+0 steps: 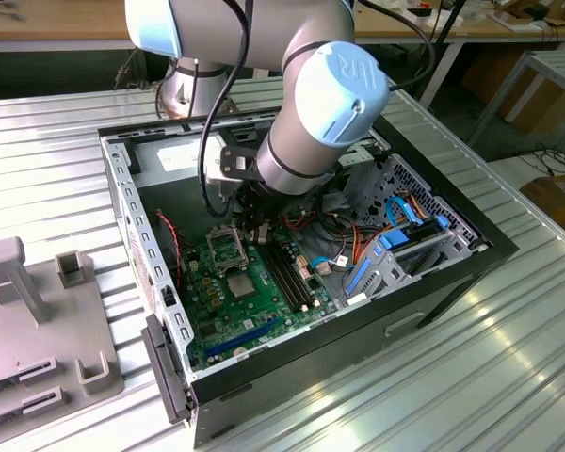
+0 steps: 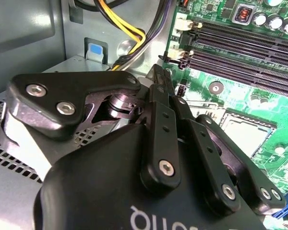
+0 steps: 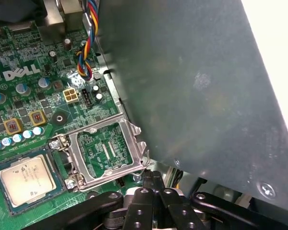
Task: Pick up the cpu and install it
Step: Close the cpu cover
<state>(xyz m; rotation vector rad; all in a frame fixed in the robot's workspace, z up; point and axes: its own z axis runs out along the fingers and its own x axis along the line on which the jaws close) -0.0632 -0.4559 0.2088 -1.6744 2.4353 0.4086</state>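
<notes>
The cpu (image 3: 26, 175), a silver square chip, lies flat in its socket on the green motherboard (image 3: 33, 96); in the exterior view it shows as a small silver square (image 1: 245, 285). Beside it the metal load frame (image 3: 108, 151) stands swung open over a bare patch of board. My gripper (image 3: 153, 179) hovers just past the open frame's edge, by the case's grey inner wall, its two black fingers pressed together with nothing between them. The second wrist view shows the same closed fingers (image 2: 156, 76) pointing toward the memory slots. In the exterior view the gripper (image 1: 254, 229) hangs under the arm's wrist inside the case.
The open black computer case (image 1: 452, 282) stands on a ribbed metal table. Black memory slots (image 1: 292, 273), blue-handled drive cages (image 1: 405, 240), bundled coloured cables (image 3: 86, 57) and a grey metal wall (image 3: 197, 96) crowd the gripper. A grey fixture (image 1: 38, 330) sits at the exterior view's left.
</notes>
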